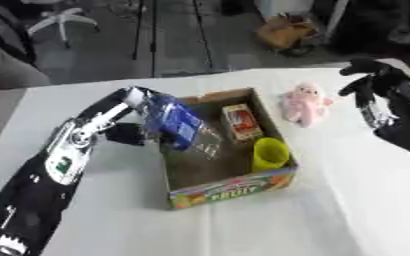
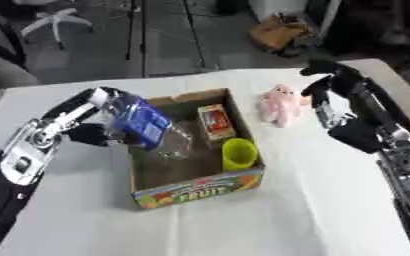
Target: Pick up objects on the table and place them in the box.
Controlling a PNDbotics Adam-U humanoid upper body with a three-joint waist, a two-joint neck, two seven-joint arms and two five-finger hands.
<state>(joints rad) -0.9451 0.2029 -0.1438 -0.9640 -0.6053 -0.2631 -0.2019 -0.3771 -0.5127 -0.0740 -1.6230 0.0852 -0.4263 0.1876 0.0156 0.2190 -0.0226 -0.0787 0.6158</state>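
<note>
Nearest me, the box (image 1: 230,191) shows its printed fruit panel, a shallow cardboard carton with raw brown walls, sitting on a white cloth-covered table (image 1: 331,210). Inside stand a yellow-green cup (image 1: 269,154) at the near right corner and a small red-and-tan carton (image 1: 242,123) behind it.

At the box's left wall the left hand (image 1: 125,134) has its fingers curled round a clear plastic bottle (image 1: 178,125) with a blue label, tilted over the rim so its lower end hangs above the box floor. It looks light, smooth and easily dented, I'd judge; the label band seems the safest place to hold it.

Outside the box, just beside its right wall, a pink plush toy (image 1: 305,104) lies on the cloth. Soft and light, it should squash under the fingers without slipping; the round body looks like the best place to pinch. Beyond it the right hand (image 2: 329,82) hovers with fingers relaxed, holding nothing.
</note>
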